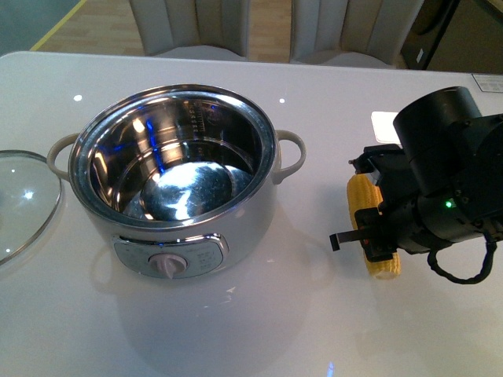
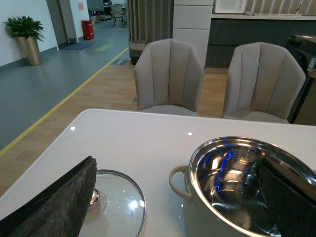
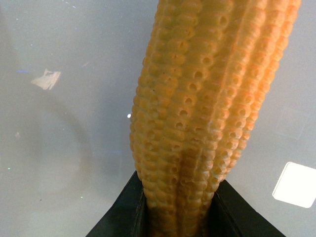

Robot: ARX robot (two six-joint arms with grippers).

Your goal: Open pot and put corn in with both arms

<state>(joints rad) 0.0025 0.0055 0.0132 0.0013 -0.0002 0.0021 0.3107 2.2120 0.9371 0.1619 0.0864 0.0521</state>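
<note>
The white table (image 1: 275, 330) carries everything. The pot (image 1: 263, 184) stands uncovered left of centre, its dial facing me. The glass lid (image 1: 23, 204) lies flat just beside the pot's left handle. My left hand (image 2: 177, 165) has its fingers spread wide apart. My right hand (image 1: 376, 236) is clamped across the corn (image 1: 361, 195), which sits right of the pot and well apart from it. I cannot tell whether the cob touches the table.
</note>
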